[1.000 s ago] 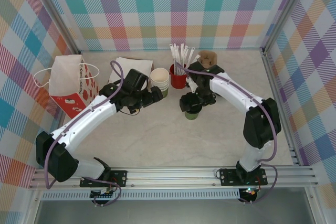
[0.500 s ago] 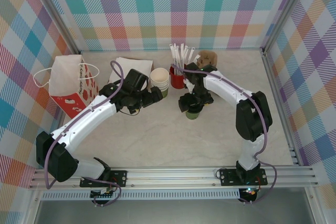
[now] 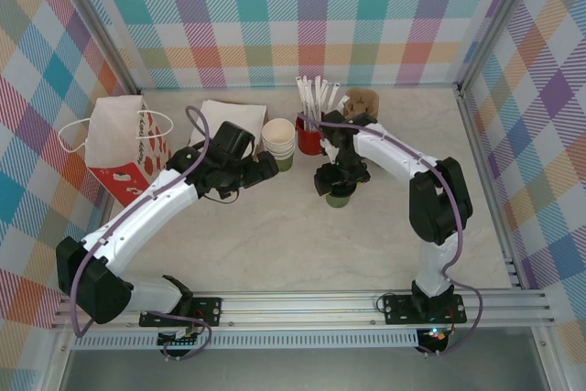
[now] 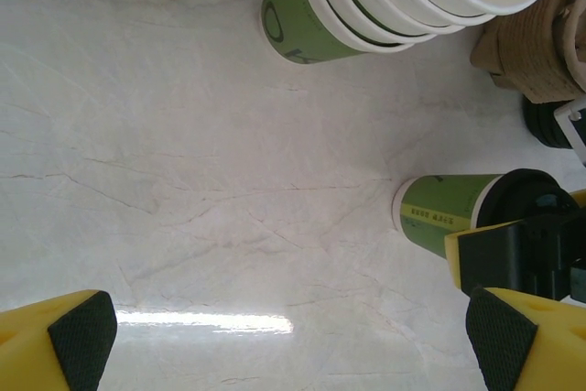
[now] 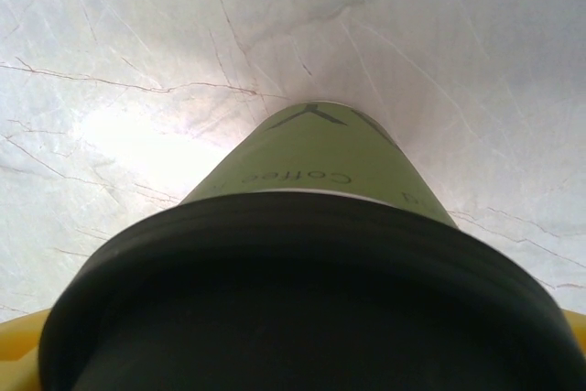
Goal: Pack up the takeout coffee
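The takeout coffee [image 3: 339, 198], a green paper cup with a black lid, stands upright on the marble table near the middle. My right gripper [image 3: 336, 179] hangs over it with a finger on each side of the lid. In the right wrist view the lid of the coffee [image 5: 311, 162] spans the whole gap of the gripper [image 5: 302, 345]; whether the pads press on it is unclear. My left gripper [image 3: 263, 168] is open to the left of the cup. Nothing lies between its fingers [image 4: 78, 331], and the coffee [image 4: 439, 212] shows ahead on the right.
A stack of cream cups [image 3: 278, 139] and a red cup with white straws [image 3: 309, 135] stand just behind the coffee. A brown cardboard carrier [image 3: 364, 101] sits at the back. A red-and-white paper bag [image 3: 124, 148] stands at the left, with white napkins [image 3: 229, 116] beside it.
My right arm has folded in closer, with its gripper settled over the coffee and its jaws narrowing. The left arm has shifted slightly left and stays open.
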Robot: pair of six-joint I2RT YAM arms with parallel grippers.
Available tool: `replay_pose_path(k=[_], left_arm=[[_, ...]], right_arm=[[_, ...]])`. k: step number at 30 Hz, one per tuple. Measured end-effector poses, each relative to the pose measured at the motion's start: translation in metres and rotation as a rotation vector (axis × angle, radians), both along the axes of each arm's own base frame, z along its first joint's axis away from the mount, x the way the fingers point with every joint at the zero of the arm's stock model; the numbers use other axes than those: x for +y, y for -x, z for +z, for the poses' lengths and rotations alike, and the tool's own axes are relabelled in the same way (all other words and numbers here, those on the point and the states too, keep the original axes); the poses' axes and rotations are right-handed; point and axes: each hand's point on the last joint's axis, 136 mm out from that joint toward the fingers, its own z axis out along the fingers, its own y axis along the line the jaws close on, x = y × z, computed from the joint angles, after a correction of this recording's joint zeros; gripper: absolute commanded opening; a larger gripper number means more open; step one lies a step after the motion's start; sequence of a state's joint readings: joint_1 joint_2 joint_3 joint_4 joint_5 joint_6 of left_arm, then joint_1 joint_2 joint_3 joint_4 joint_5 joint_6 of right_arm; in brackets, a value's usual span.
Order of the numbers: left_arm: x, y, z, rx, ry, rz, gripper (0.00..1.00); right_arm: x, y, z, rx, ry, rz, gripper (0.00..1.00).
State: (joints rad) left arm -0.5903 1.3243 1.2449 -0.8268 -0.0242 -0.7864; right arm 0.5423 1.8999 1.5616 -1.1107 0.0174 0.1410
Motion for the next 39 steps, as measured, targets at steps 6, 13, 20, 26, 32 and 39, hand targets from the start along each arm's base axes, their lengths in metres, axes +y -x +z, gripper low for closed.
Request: replay_pose_path(k=[6, 13, 20, 26, 32, 39], left_arm=[[0.005, 0.002, -0.001, -0.002, -0.027, 0.0, 1.0], [0.007, 0.003, 0.001, -0.006, -0.031, -0.002, 1.0], [0.009, 0.005, 0.002, -0.003, -0.033, -0.002, 1.0], [0.009, 0.005, 0.003, -0.008, -0.034, 0.001, 1.0], [0.01, 0.005, 0.003, -0.009, -0.036, 0.002, 1.0], [0.01, 0.005, 0.003, -0.01, -0.035, 0.002, 1.0]], right_arm=[[-0.049, -0.017, 0.015, -0.024, -0.015, -0.127, 0.83], [-0.116, -0.041, 0.018, -0.037, -0.017, -0.293, 0.83], [-0.134, -0.046, 0.01, -0.022, -0.01, -0.322, 0.85], [-0.137, -0.048, -0.002, 0.004, -0.002, -0.325, 1.0], [-0.137, -0.05, -0.001, -0.007, 0.002, -0.323, 1.0], [-0.141, -0.048, 0.014, -0.044, 0.008, -0.328, 1.0]])
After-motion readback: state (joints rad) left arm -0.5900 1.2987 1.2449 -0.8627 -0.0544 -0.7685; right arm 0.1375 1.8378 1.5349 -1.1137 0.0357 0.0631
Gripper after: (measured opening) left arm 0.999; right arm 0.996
